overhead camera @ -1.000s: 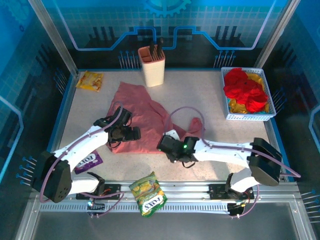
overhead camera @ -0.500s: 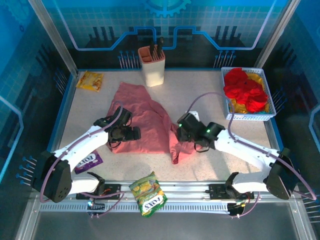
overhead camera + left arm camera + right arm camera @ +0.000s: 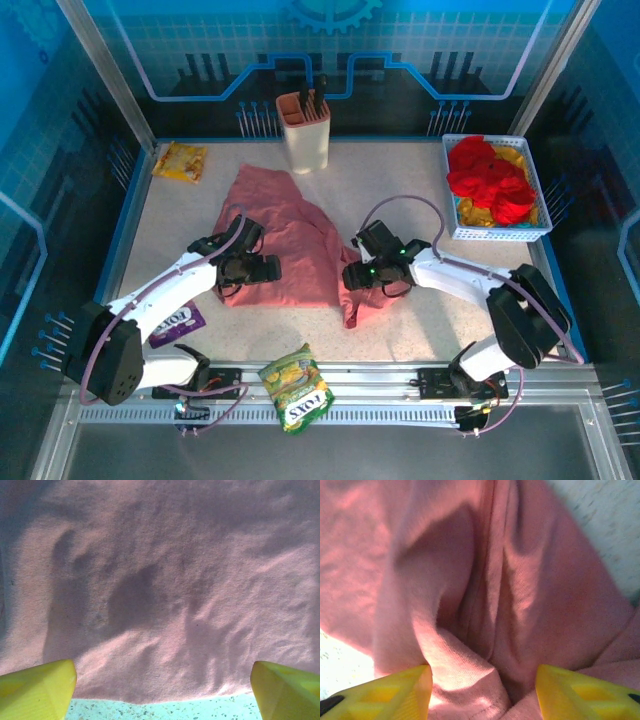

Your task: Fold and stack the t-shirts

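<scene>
A plain dusty salmon-pink t-shirt of soft thin cloth (image 3: pixel 290 225) lies rumpled and partly folded over itself near the middle of the speckled tabletop (image 3: pixel 420 180). A bunched, ridged flap hangs off its near right corner toward the front edge. Bright red crumpled t-shirts (image 3: pixel 485 175) are heaped over yellow t-shirts (image 3: pixel 514 152) in the white lattice basket (image 3: pixel 497 236) at the far right.

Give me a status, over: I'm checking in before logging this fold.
Left gripper open, over edge of salmon-pink cloth t-shirt. Right gripper open, straddling a bunched fold. Shirt lies rumpled. Nothing lying on it.
</scene>
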